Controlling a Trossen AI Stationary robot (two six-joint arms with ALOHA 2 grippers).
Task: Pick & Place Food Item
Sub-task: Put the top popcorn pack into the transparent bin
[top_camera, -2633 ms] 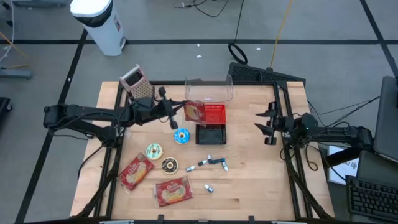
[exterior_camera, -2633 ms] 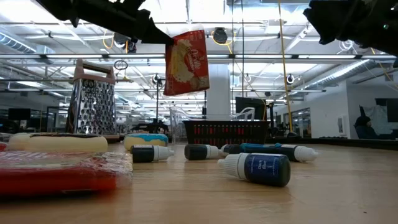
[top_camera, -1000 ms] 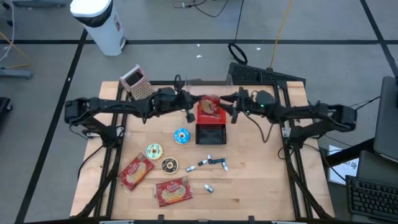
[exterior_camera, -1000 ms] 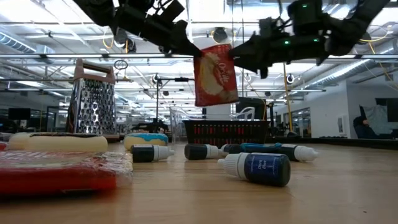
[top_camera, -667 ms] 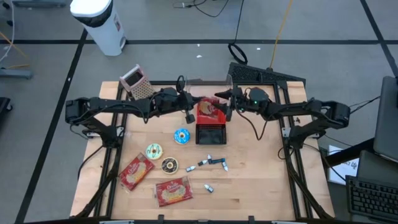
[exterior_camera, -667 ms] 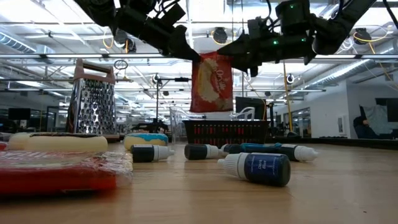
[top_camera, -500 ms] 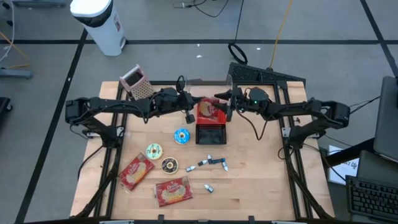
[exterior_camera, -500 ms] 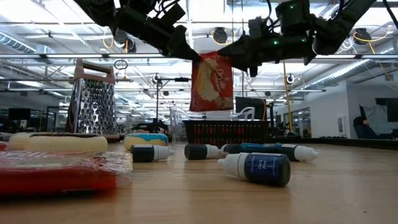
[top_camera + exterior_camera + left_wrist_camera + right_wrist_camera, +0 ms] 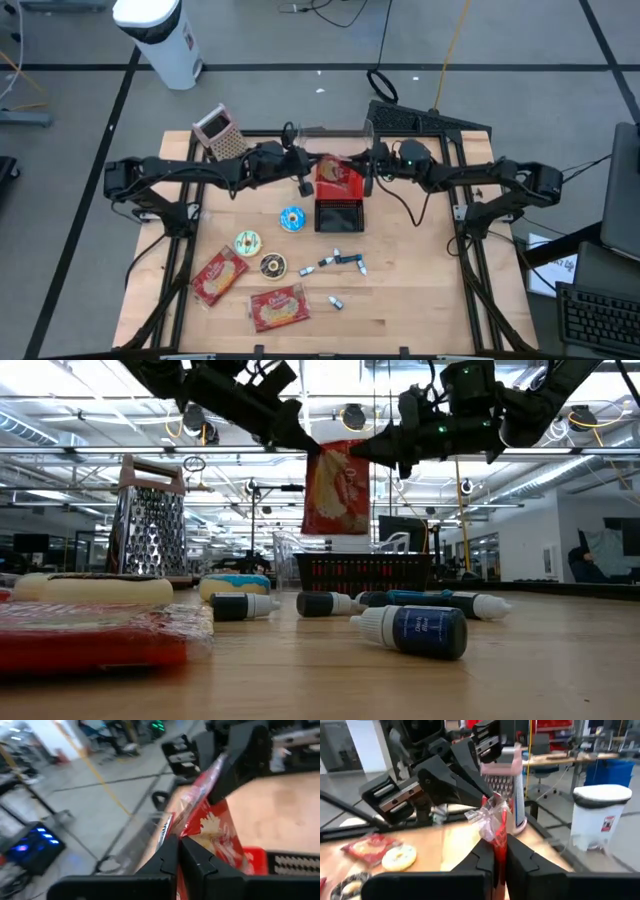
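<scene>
Red wrapped packet, nearest in the low view point(image 9: 95, 635): flat on the wood, blurred, against the camera-side edge.
Dropper bottles point(image 9: 410, 631): several, dark with white caps, on their sides just past the packet; scattered ahead of the basket in the high view point(image 9: 340, 262).
Table point(image 9: 410, 290): pale wood, dark frame rails along both sides.
Snack packets point(image 9: 218, 275): two more red ones flat at the near-left part of the table.
Round items point(image 9: 247, 242): three small discs between the packets and the basket, one of them blue point(image 9: 291, 218).
Red basket point(image 9: 338, 212): mesh-walled, at table centre, directly under the lifted bag.
Red chip bag point(image 9: 334, 488): off the table, hanging upright above the basket, pinched at its top edge from both sides.
Left gripper point(image 9: 306, 172): clamped on the bag's top corner, reaching in from the left.
Right gripper point(image 9: 366, 170): clenched on the same crinkled top edge from the opposite side; fingers pressed together around the foil in the right wrist view point(image 9: 495, 851).
Box grater point(image 9: 222, 133): metal, pink-handled, upright at the far-left corner.
Clear container point(image 9: 335, 143): behind the basket at the far edge.
White bin point(image 9: 160, 38): on the floor beyond the table.
</scene>
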